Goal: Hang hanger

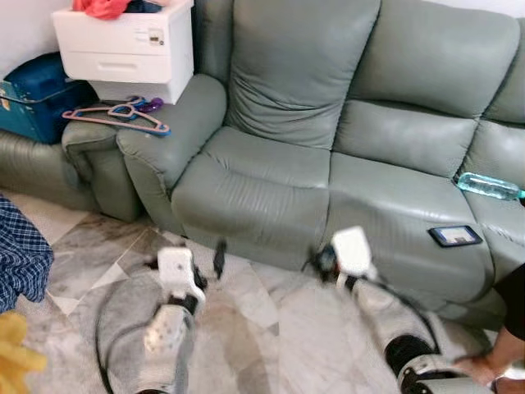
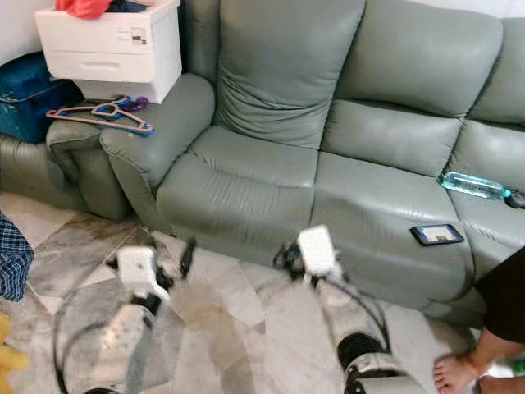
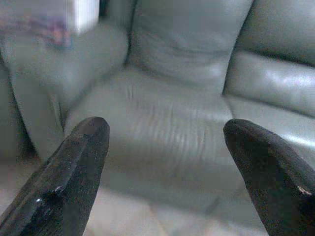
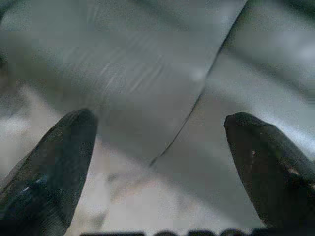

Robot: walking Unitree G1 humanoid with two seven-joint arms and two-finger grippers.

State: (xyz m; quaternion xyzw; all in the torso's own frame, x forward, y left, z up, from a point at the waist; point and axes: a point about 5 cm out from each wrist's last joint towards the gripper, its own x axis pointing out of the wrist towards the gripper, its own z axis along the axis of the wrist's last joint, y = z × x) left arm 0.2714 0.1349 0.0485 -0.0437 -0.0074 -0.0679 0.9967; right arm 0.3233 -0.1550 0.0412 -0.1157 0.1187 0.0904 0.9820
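Observation:
Several plastic hangers (image 1: 119,115), pink, blue and purple, lie in a loose pile on the left armrest of the grey-green sofa (image 1: 271,180). Both my arms reach forward low over the marble floor in front of the sofa. My left gripper (image 1: 193,258) hovers before the left seat cushion, well below and to the right of the hangers; in its wrist view the fingers (image 3: 74,167) stand wide apart and hold nothing. My right gripper (image 1: 324,263) is near the front edge of the middle seat, and its fingers (image 4: 54,157) are also spread and empty.
A white drawer unit (image 1: 127,45) with clothes on top stands behind the hangers, beside a blue basket (image 1: 33,98). A water bottle (image 1: 488,186) lies on the right seat and a phone on the middle seat. A person's foot (image 2: 463,373) is at the lower right. Plaid cloth (image 1: 20,254) hangs at the left.

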